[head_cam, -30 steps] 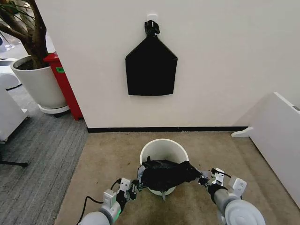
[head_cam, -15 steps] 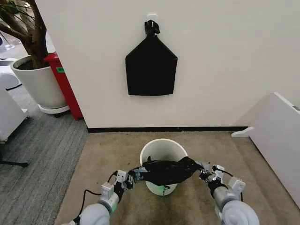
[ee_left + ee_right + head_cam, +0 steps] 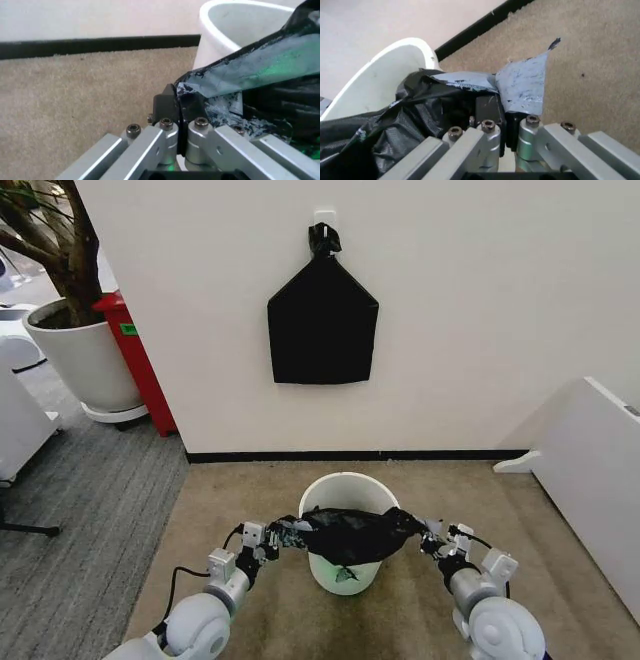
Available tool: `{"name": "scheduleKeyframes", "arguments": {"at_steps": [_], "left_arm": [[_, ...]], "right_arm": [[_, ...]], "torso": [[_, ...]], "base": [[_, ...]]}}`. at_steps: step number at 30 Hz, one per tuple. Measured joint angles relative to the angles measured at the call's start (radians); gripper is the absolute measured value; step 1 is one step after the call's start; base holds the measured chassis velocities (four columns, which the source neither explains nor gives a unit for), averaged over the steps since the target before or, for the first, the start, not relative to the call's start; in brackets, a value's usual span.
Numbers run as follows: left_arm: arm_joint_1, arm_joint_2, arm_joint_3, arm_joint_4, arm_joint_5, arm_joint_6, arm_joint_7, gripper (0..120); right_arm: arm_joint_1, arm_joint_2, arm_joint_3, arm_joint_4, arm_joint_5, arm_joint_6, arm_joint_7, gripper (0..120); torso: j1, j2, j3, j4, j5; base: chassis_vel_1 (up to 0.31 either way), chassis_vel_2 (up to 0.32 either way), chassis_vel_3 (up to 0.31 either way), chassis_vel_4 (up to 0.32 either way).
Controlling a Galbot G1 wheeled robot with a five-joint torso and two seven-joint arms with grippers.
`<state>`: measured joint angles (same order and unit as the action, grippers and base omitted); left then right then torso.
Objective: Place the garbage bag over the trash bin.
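Observation:
The trash bin [image 3: 345, 491] is a round cream-white bucket standing on the tan carpet in front of me. The garbage bag [image 3: 350, 535], glossy black and crinkled, is stretched across the near half of the bin's mouth and sags in front of it. My left gripper [image 3: 278, 535] is shut on the bag's left edge beside the bin, and the pinched plastic [image 3: 197, 88] shows between its fingers. My right gripper [image 3: 428, 533] is shut on the bag's right edge [image 3: 485, 101], just right of the bin [image 3: 380, 75].
A flat black house-shaped bag [image 3: 322, 320] hangs on the wall above the bin. A large white plant pot [image 3: 85, 360] and a red box [image 3: 135, 360] stand at far left. A white panel [image 3: 600, 470] borders the carpet on the right.
Both grippers have moved forward with the bag, and the left one up and further outward. The bag now spans the bin's mouth instead of hanging low against its front.

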<state>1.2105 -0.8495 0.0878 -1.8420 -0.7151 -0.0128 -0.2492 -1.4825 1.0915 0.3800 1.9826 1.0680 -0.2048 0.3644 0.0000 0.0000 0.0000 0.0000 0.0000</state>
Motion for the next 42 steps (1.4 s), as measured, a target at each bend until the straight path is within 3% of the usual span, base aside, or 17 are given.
{"name": "scheduleKeyframes", "arguments": {"at_steps": [12,20,24,29,35,42], "left_arm": [[-0.037,-0.129,-0.006,0.114,0.018,-0.025,0.012,0],[0.038,-0.101,-0.057,0.027,0.079,-0.039,0.024,0],[0.042,-0.090,-0.079,0.023,0.080,-0.042,0.025,0],[-0.035,-0.133,-0.072,0.124,0.036,-0.034,0.021,0],[-0.046,-0.182,-0.048,0.194,0.047,-0.030,0.038,0],[-0.038,-0.212,-0.033,0.234,0.084,-0.042,0.053,0]], "right_arm": [[0.032,0.078,0.011,-0.106,-0.023,0.021,-0.188,0],[-0.020,0.072,0.041,-0.044,-0.053,0.025,-0.158,0],[-0.018,0.071,0.045,-0.038,-0.044,0.023,-0.147,0],[0.041,0.103,0.019,-0.129,-0.046,0.003,-0.157,0],[0.060,0.130,0.007,-0.201,-0.071,0.003,-0.178,0],[0.035,0.130,0.015,-0.173,-0.086,0.017,-0.198,0]], "torso": [[0.000,0.000,0.000,0.0000,0.0000],[0.000,0.000,0.000,0.0001,0.0000],[0.000,0.000,0.000,0.0001,0.0000],[0.000,0.000,0.000,0.0000,-0.0001],[0.000,0.000,0.000,0.0000,-0.0001],[0.000,0.000,0.000,-0.0001,0.0001]], "base": [[0.000,0.000,0.000,0.000],[0.000,0.000,0.000,0.000],[0.000,0.000,0.000,0.000],[0.000,0.000,0.000,0.000],[0.000,0.000,0.000,0.000],[0.000,0.000,0.000,0.000]]}}
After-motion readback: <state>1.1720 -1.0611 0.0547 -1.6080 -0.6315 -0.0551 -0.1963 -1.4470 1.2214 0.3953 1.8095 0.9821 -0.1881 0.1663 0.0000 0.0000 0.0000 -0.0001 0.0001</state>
